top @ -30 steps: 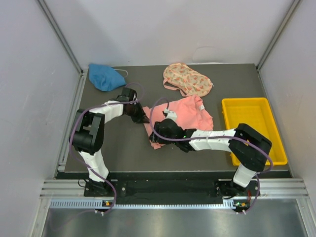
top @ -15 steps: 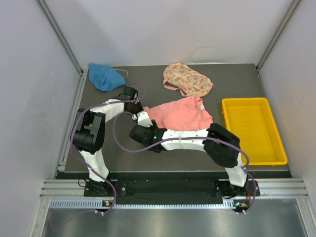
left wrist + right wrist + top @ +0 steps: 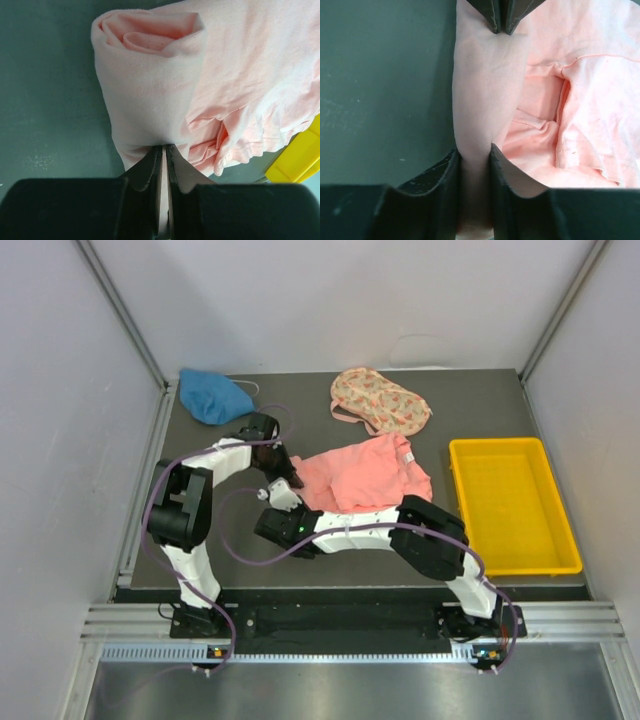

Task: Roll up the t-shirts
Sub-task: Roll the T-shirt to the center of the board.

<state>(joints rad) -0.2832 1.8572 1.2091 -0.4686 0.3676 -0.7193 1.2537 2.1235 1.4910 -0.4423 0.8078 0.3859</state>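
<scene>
The salmon-pink t-shirt (image 3: 365, 475) lies mid-table, its left edge folded into a thick roll (image 3: 150, 75). My left gripper (image 3: 285, 478) is shut on the far end of that roll; in the left wrist view a thin strip of pink cloth is pinched between its jaws (image 3: 165, 150). Just nearer, my right gripper (image 3: 283, 502) is closing on the near end of the same roll (image 3: 474, 150), with the left gripper's fingertips (image 3: 495, 17) showing at the other end. The blue t-shirt (image 3: 212, 395) is bunched at the back left. The floral t-shirt (image 3: 380, 400) lies at the back centre.
A yellow bin (image 3: 512, 502) stands at the right edge of the dark mat, right of the pink shirt; its corner shows in the left wrist view (image 3: 300, 160). Grey walls enclose the table on three sides. The right arm reaches across the front of the mat.
My right gripper turned and came down a little at the left edge of the pink t-shirt and is closing on the rolled cloth. The left gripper kept its hold, shifting slightly.
</scene>
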